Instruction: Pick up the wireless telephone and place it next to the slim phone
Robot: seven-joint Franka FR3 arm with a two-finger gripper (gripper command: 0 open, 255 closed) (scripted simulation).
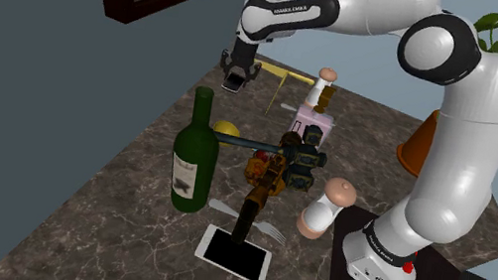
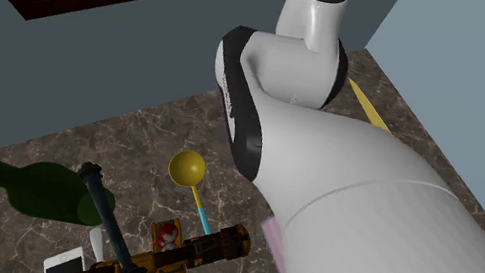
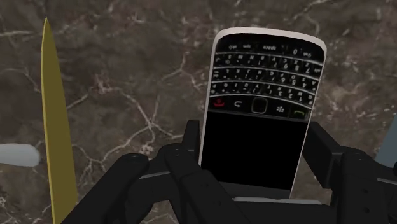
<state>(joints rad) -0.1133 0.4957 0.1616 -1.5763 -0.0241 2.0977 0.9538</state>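
A black keypad phone (image 3: 264,83) with a silver rim and a dark screen sits clasped between my black fingers (image 3: 188,147), keypad end pointing away from the hand. My gripper (image 3: 254,156) is shut on it above the dark marbled table (image 3: 127,95). In the shoulder view the gripper (image 1: 234,79) hangs over the far part of the table (image 1: 116,216), near the wall. The slim phone (image 1: 234,254), white-edged with a black screen, lies flat near the table's front edge, well apart from the gripper.
Between gripper and slim phone stand a green wine bottle (image 1: 195,152), a dark and orange toy gun (image 1: 279,163), a fork (image 1: 250,222), a pale grinder (image 1: 325,207) and a pink box (image 1: 309,123). A yellow strip (image 3: 56,127) lies beside the gripper.
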